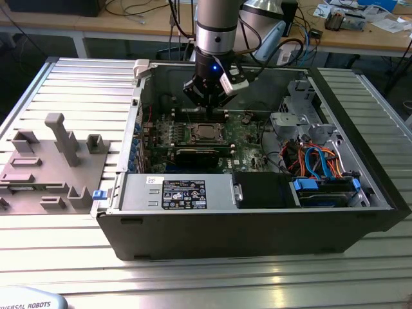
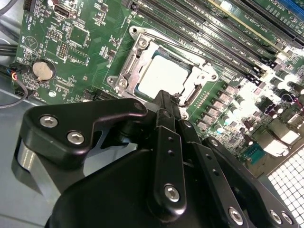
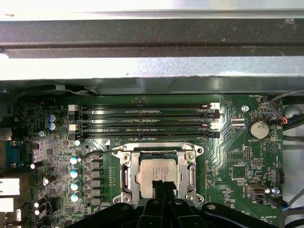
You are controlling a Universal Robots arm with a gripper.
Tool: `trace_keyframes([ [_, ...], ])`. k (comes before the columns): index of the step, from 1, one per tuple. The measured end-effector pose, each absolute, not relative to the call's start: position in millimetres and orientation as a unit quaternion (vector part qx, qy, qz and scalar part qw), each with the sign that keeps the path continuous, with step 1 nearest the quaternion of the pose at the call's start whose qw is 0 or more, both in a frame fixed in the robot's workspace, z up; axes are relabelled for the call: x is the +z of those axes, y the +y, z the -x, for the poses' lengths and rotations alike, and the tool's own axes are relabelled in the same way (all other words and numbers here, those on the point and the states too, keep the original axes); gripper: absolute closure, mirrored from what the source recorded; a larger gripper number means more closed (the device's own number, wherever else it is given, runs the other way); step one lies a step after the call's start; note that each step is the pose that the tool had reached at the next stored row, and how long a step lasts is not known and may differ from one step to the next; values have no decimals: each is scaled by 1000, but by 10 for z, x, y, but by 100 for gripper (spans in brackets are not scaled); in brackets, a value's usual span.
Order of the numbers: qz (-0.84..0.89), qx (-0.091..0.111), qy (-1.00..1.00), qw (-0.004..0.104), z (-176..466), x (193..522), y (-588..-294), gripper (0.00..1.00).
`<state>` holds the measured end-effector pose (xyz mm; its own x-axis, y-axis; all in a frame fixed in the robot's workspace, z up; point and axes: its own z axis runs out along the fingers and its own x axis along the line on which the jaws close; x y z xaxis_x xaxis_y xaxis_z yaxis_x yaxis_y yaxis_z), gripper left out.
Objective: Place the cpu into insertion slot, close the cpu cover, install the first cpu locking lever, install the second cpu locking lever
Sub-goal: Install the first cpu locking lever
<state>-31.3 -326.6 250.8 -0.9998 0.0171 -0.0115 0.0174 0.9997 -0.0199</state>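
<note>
Cpu (image 3: 156,172) just beside end effector (image 3: 164,186).

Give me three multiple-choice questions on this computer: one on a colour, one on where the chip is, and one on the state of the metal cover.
1. What colour is the circuit board?
A blue
B green
C red

2. Where is the chip?
A loose on the board, away from the socket
B hanging above the board
C seated in the socket

3. How does the metal cover stand?
A flat over the chip
B raised upright
C taken off

Answers:
1 B: the board is green in both wrist views.
2 C: the chip's silver top sits inside the socket's rim.
3 A: the frame lies level around the chip, whose top shows through its window.
</note>
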Motion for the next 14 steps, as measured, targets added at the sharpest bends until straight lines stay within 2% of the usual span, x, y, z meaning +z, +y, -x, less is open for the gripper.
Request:
trace_keyframes([
  [14, -9, -10, 1000, 6, 317, 2524, -3267, 89],
])
